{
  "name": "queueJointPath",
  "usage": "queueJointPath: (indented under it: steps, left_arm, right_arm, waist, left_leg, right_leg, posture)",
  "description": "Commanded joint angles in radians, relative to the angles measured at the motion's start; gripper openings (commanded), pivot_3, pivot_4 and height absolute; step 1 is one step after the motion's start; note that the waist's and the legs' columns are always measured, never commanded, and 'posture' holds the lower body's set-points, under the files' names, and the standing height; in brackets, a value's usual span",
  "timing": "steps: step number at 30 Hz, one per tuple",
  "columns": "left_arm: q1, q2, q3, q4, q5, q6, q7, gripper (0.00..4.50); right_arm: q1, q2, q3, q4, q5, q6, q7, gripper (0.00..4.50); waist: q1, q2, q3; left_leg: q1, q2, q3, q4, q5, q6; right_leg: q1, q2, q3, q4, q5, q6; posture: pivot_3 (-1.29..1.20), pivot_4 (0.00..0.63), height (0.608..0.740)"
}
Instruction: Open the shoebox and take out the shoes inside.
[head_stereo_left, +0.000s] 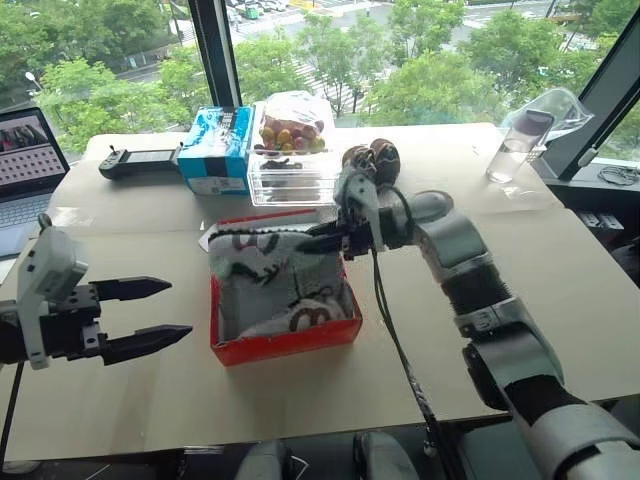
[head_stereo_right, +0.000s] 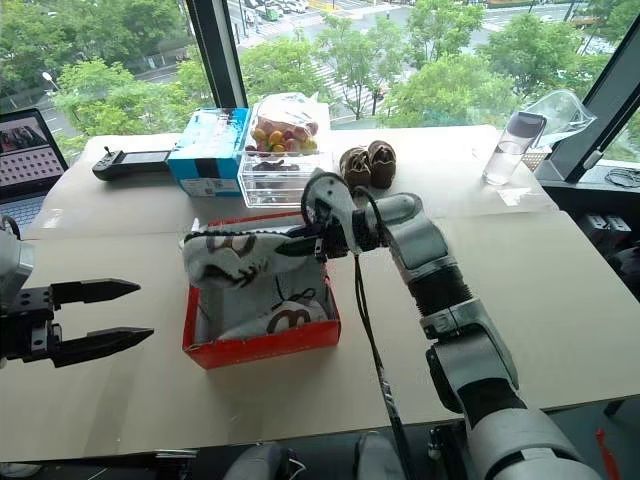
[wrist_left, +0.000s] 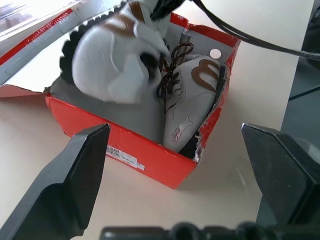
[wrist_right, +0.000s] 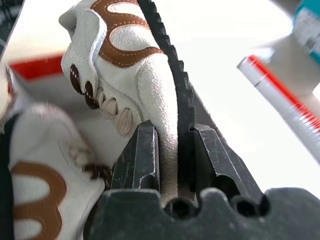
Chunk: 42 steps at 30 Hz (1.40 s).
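Right hand (wrist_right: 167, 165) clamped on toe edge of white sneaker (head_stereo_right: 235, 255), above red shoebox (head_stereo_right: 262, 345). Probably light, soft upper, stiff sole; pinching the sole rim seems surest. Left hand (head_stereo_left: 150, 315) apart.

- A big pale surface (head_stereo_left: 520, 270)
- On it: the red shoebox (head_stereo_left: 285, 342), a blue carton (head_stereo_left: 215, 150), a clear fruit box (head_stereo_left: 292, 165), brown shoes (head_stereo_right: 367, 165), a laptop (head_stereo_left: 25, 165)
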Motion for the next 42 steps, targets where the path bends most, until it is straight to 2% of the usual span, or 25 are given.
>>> queueJointPath:
  steps: [1,2,5,7,11,14,18,24,26,27,29,30,35,37,39,42]
  left_arm:
    - [-0.017,0.007,-0.008,0.01,0.008,-0.033,-0.009,4.5]
    - [-0.023,0.009,-0.019,0.017,0.012,-0.039,-0.01,4.5]
    - [-0.053,0.016,-0.067,0.042,0.022,-0.06,-0.011,4.5]
    - [-0.077,0.019,-0.1,0.059,0.029,-0.073,-0.014,4.5]
    - [-0.125,0.026,-0.167,0.09,0.029,-0.086,-0.025,4.5]
    - [-0.16,0.027,-0.208,0.112,0.039,-0.099,-0.028,4.5]
    - [-0.196,0.024,-0.259,0.136,0.057,-0.12,-0.037,4.5]
    - [-0.235,0.026,-0.3,0.153,0.07,-0.131,-0.039,4.5]
    - [-0.243,0.028,-0.306,0.156,0.072,-0.131,-0.041,4.5]
    - [-0.247,0.028,-0.308,0.158,0.073,-0.131,-0.041,4.5]
    - [-0.253,0.028,-0.308,0.158,0.073,-0.127,-0.041,4.5]
    - [-0.254,0.028,-0.306,0.156,0.073,-0.124,-0.04,4.5]
    - [-0.244,0.032,-0.286,0.149,0.065,-0.11,-0.041,4.5]
    - [-0.242,0.033,-0.28,0.146,0.064,-0.106,-0.04,4.5]
    - [-0.243,0.033,-0.279,0.143,0.064,-0.103,-0.037,4.5]
    - [-0.243,0.029,-0.278,0.132,0.062,-0.098,-0.029,4.5]
  right_arm:
    - [-0.061,-0.022,-0.176,-0.082,0.19,0.202,-0.04,0.63]
    - [-0.084,-0.02,-0.238,-0.057,0.234,0.258,-0.086,0.63]
    - [-0.179,-0.021,-0.477,0.136,0.32,0.387,-0.373,0.63]
    - [-0.198,-0.045,-0.574,0.214,0.351,0.445,-0.499,0.63]
    - [-0.15,-0.103,-0.633,0.288,0.284,0.462,-0.748,0.63]
    - [-0.103,-0.135,-0.654,0.301,0.297,0.567,-0.817,0.63]
    - [-0.016,-0.134,-0.678,0.296,0.352,0.775,-0.823,0.63]
    - [0.083,-0.113,-0.63,0.261,0.327,0.796,-0.832,0.63]
    - [0.113,-0.136,-0.572,0.268,0.281,0.738,-0.822,1.49]
    - [0.115,-0.154,-0.56,0.291,0.263,0.703,-0.817,1.6]
    - [0.102,-0.204,-0.544,0.347,0.229,0.614,-0.802,2.32]
    - [0.083,-0.232,-0.548,0.381,0.221,0.579,-0.794,2.78]
    - [-0.045,-0.335,-0.516,0.483,0.178,0.44,-0.717,4.41]
    - [-0.087,-0.341,-0.429,0.419,0.16,0.396,-0.599,4.46]
    - [-0.089,-0.325,-0.328,0.265,0.168,0.364,-0.469,4.46]
    - [-0.019,-0.33,-0.114,-0.075,0.186,0.276,-0.204,4.46]
  waist:
    - [0.003,0.0,0.0]
    - [0.003,0.0,0.0]
    - [0.004,0.0,0.0]
    - [0.012,0.0,0.0]
    - [0.019,0.0,0.0]
    - [0.02,0.0,0.0]
    - [0.01,0.002,0.001]
    - [-0.001,0.002,0.001]
    - [-0.001,0.002,0.001]
    - [-0.001,0.002,0.001]
    - [0.001,0.002,0.001]
    - [0.003,0.002,0.001]
    - [0.0,0.002,0.002]
    - [-0.01,0.002,0.002]
    - [-0.02,0.002,0.002]
    - [-0.028,0.002,0.002]
  left_leg:
    - [0.0,0.0,0.0,0.0,0.0,0.0]
    - [0.0,0.0,0.0,0.0,0.0,0.0]
    - [0.0,0.0,0.0,0.0,-0.001,0.002]
    - [0.0,0.0,0.0,0.0,-0.001,0.002]
    - [0.0,0.0,0.001,-0.001,-0.001,0.001]
    - [-0.003,0.0,0.001,-0.001,0.0,0.001]
    - [-0.007,0.001,0.003,-0.001,0.0,0.002]
    - [-0.007,0.001,0.003,0.0,-0.005,0.009]
    - [-0.007,0.001,0.002,0.0,-0.005,0.009]
    - [-0.006,0.001,0.002,0.0,-0.005,0.01]
    - [-0.005,0.001,0.002,0.0,-0.005,0.01]
    - [-0.005,0.001,0.002,0.0,-0.006,0.011]
    - [-0.005,0.0,0.002,0.0,-0.006,0.011]
    - [-0.005,0.0,0.003,0.0,-0.006,0.011]
    - [-0.003,0.001,0.003,0.0,-0.006,0.011]
    - [-0.003,0.004,0.004,0.0,-0.006,0.01]
  right_leg:
    - [0.001,0.0,0.0,0.0,0.0,0.0]
    - [0.001,0.0,-0.001,0.0,0.0,0.0]
    - [0.001,-0.001,0.0,0.0,0.0,0.0]
    - [0.001,-0.001,-0.001,0.0,0.001,-0.002]
    - [0.0,-0.001,-0.001,-0.001,0.001,-0.002]
    - [-0.001,-0.001,-0.001,-0.001,0.001,-0.002]
    - [-0.005,0.001,0.0,0.001,0.001,-0.001]
    - [-0.004,0.002,0.001,0.0,0.001,0.0]
    - [-0.004,0.002,0.0,0.0,0.001,0.001]
    - [-0.003,0.002,0.001,0.0,0.001,0.001]
    - [-0.001,0.002,0.0,-0.001,0.001,0.001]
    - [-0.001,0.002,0.0,-0.001,0.001,0.002]
    - [-0.001,0.002,0.001,-0.002,0.001,0.002]
    - [-0.002,0.002,0.002,-0.002,0.001,0.002]
    - [-0.001,0.003,0.003,-0.002,0.001,0.002]
    - [-0.002,0.005,0.005,-0.001,0.001,0.002]
  posture:
    - [0.0,0.15,0.74]
    - [0.0,0.15,0.74]
    - [0.0,0.15,0.74]
    - [0.0,0.15,0.74]
    - [0.0,0.15,0.74]
    - [0.0,0.15,0.74]
    - [0.0,0.15,0.74]
    - [0.0,0.15,0.74]
    - [0.0,0.15,0.74]
    - [0.0,0.15,0.74]
    - [0.0,0.15,0.74]
    - [0.0,0.15,0.74]
    - [0.0,0.15,0.74]
    - [0.0,0.15,0.74]
    - [0.0,0.15,0.74]
    - [0.0,0.15,0.74]
